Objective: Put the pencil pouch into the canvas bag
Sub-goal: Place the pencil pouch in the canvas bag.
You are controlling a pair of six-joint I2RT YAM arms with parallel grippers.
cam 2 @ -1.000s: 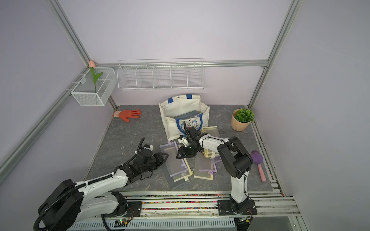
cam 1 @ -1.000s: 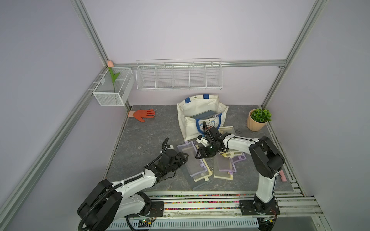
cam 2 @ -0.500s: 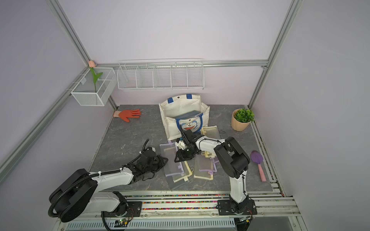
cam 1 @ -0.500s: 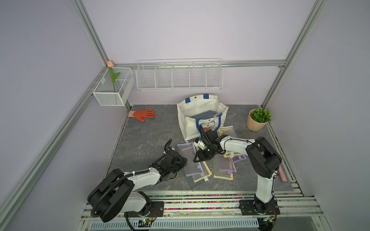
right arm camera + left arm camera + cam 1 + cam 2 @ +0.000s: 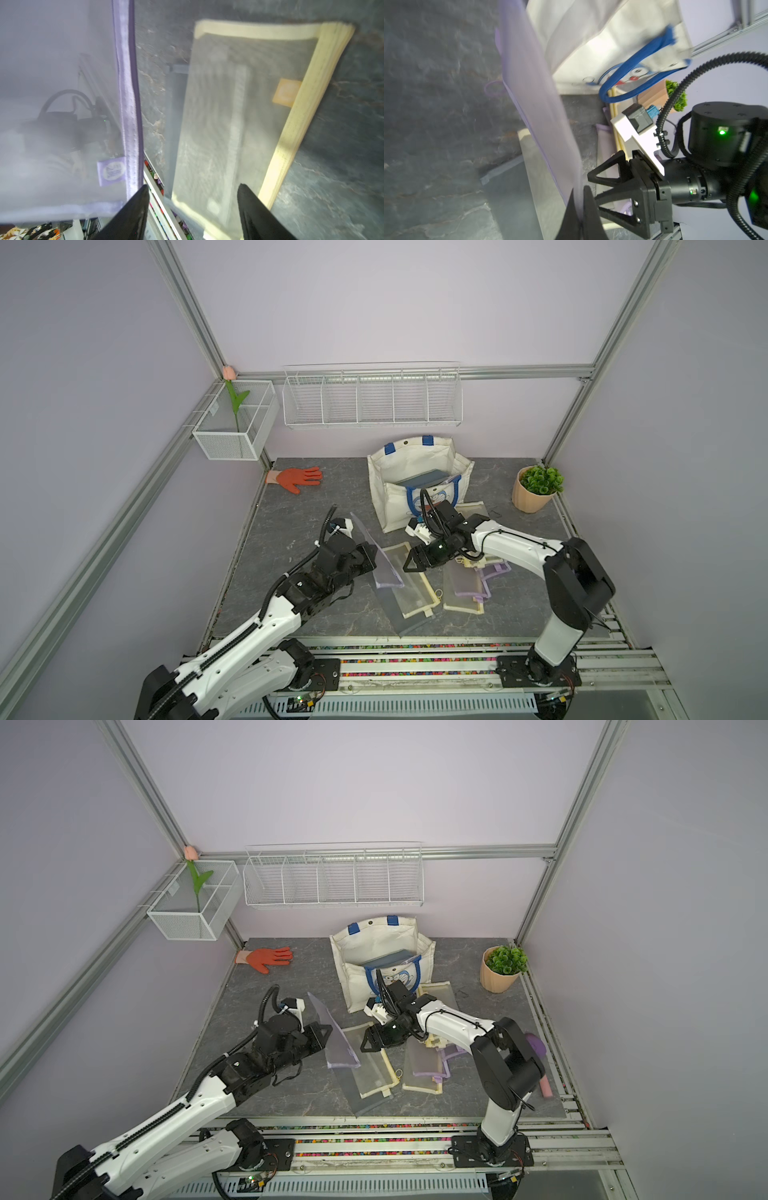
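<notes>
At the far left of the table lies an orange glove [image 5: 297, 479]. To the right of it and nearer, the left gripper [image 5: 579, 190] is clenched on one edge of the purple pencil pouch [image 5: 380, 558]. It holds the pouch standing on edge and tilted, to the near left of the canvas bag [image 5: 392, 502] and not inside it. Whether the low end of the pouch touches the table, I cannot tell. The bag stands open at the far middle, and a dark flat thing [image 5: 422, 479] is inside it. Just in front of the bag, the right gripper [image 5: 193, 187] has its jaws spread apart and grasps nothing. It hangs over a yellow-edged mesh pouch [image 5: 239, 124] that lies flat on the table. A potted plant [image 5: 536, 489] stands at the far right.
</notes>
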